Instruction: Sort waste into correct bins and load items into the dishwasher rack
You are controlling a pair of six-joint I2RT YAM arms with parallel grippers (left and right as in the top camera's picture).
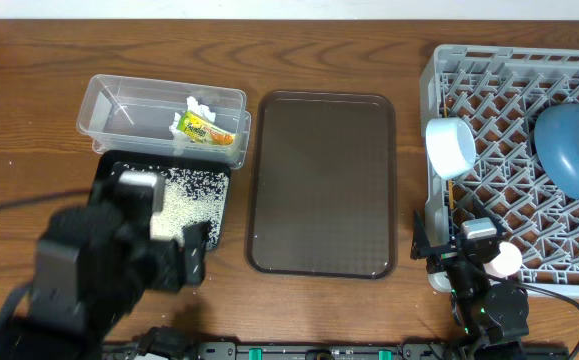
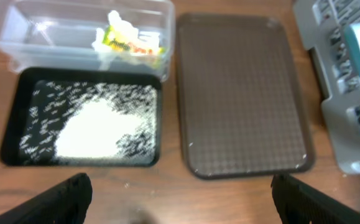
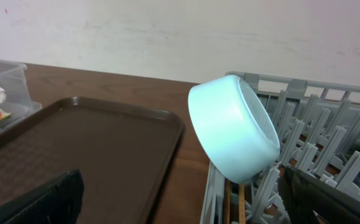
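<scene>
Waste looks sorted: snack wrapper and tissue in clear tub, rice grains in black tray.

Your item of concern: mint-green bowl, on its side at left edge of dishwasher rack, mouth toward 3 o'clock. It lies at 12 o'clock from right gripper, so right arm is nearer.

Right fingers spread wide, empty. Left gripper likewise, above black tray.

Bowl leans on pegs; seating judged doubtful. Room is open at 9 o'clock over brown tray; pegs crowd 3 o'clock.

What looks like a white bowl is seen beside right gripper.
</scene>
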